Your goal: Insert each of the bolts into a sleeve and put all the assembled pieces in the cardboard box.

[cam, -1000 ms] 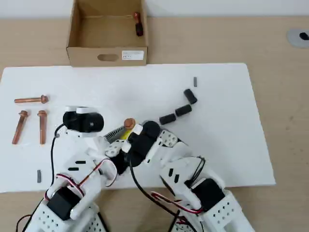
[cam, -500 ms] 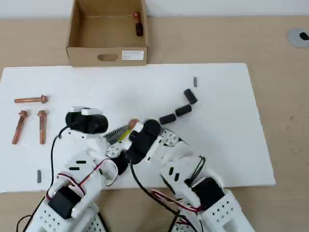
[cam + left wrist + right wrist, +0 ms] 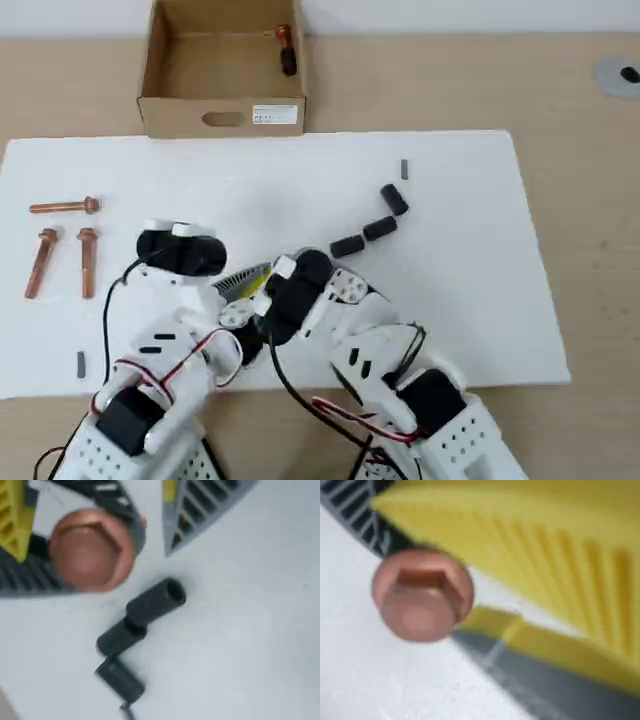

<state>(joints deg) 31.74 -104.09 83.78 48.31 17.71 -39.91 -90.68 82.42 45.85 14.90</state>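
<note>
One hazard dominates: if the hands are misaligned, the bolt point(image 3: 90, 555) could tilt and drop onto the white mat point(image 3: 450, 300) on the bench. The bolt stands head-up where the left hand point(image 3: 243, 281) and right hand point(image 3: 270, 285) meet, near three loose sleeves point(image 3: 155, 600). Whether either hand clamps it cannot be told.

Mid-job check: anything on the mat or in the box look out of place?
Nothing looks spilled or damaged. Two strays on the white mat: a grey stub alone near its front left corner, and a second grey stub just beyond the sleeves. The cardboard box holds one assembled piece.
</note>
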